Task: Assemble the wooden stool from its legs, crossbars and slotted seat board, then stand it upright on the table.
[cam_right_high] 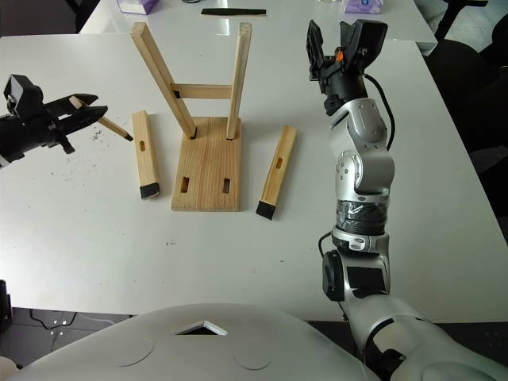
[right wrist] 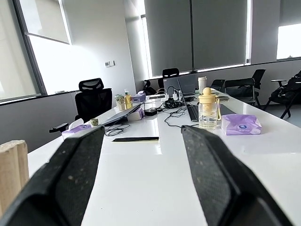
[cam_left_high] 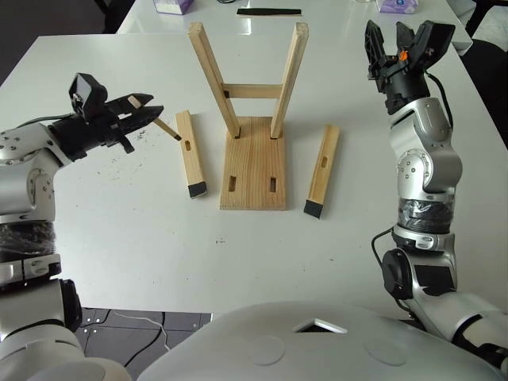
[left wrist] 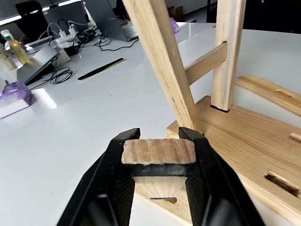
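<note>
Left hand (cam_left_high: 148, 109) clamps a crossbar (cam_left_high: 167, 128) toward the surface's (cam_left_high: 119, 230) left edge. Right hand (cam_left_high: 390, 40) gapes wide near the far right corner. Seat board (cam_left_high: 254, 171) lies centrally, two legs (cam_left_high: 213, 75) standing in it.

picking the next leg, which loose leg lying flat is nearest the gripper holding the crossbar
The leg left of the seat board: its far end lies by the crossbar in the left gripper. The other loose leg lies right of the board.

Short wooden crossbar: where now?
The crossbar is in the left tool, robot's left in the eye views, tip near the loose wooden leg left of the slotted seat board.
</note>
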### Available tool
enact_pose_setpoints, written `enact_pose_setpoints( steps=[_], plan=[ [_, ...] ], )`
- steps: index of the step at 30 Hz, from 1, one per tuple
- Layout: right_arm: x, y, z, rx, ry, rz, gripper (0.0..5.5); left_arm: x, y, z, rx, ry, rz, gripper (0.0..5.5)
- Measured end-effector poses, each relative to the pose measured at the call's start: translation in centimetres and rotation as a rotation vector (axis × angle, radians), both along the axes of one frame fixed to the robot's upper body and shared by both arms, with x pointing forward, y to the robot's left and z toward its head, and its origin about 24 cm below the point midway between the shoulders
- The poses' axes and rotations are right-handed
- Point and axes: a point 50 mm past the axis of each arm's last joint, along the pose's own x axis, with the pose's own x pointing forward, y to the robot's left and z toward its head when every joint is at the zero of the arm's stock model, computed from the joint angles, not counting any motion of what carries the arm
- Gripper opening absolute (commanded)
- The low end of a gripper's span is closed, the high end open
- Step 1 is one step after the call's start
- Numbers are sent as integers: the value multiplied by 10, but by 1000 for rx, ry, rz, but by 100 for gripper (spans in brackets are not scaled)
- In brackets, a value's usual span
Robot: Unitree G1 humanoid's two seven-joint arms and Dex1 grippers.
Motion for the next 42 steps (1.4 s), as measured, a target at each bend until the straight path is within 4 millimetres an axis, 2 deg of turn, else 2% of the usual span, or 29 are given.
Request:
enact_pose_setpoints(
  steps=[6, 14, 19, 29, 42],
  plan=[
    [10, 4, -1, -7, -7, 17, 301, 16, -9, -19, 72, -42, -81, 132],
    [11, 2, -5, -17, -3, 1, 301, 20, -8, -29, 140, -27, -156, 132],
    [11, 3, -10, -11, 7, 0, 301, 25, -6, -25, 162, -39, -174, 132],
    [10, 9, -17, -6, 20, 10, 301, 26, 0, -29, 178, -21, -180, 132],
    [9, 6, -25, -15, 41, 0, 301, 17, -3, -27, 225, -4, -284, 132]
  ],
)
